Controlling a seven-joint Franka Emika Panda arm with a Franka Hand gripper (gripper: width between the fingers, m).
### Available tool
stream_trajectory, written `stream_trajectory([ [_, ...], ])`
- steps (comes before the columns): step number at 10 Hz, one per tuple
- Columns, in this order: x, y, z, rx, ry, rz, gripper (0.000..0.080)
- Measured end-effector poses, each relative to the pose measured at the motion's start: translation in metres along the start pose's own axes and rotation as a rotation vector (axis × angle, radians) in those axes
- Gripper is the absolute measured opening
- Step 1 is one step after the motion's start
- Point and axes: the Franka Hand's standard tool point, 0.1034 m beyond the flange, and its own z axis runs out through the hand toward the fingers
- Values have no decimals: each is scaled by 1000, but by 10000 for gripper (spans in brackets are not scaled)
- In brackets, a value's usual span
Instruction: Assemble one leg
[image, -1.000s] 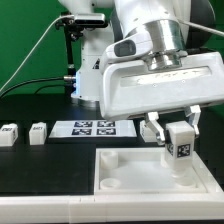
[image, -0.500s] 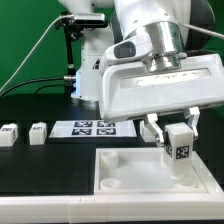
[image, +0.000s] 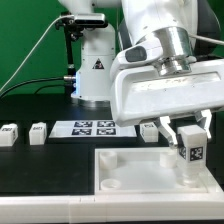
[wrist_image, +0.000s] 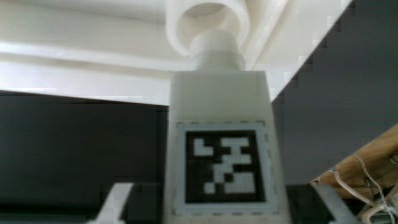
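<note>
The black table (image: 40, 165) bears the marker board (image: 95, 128), a white recessed panel (image: 112, 178) — and three small white blocks (image: 38, 131).

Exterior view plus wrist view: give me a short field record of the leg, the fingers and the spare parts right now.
held part: leg, upright, tag facing the exterior camera
fingers: shut on the leg
leg position: at the panel corner, exterior view's right
seated in socket: cannot tell
small blocks: two on the exterior view's left of the marker board, one on its right
</note>
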Motion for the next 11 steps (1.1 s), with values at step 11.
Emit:
stream_trajectory([
  [11,-2,6,-1,-9,9,0,294],
])
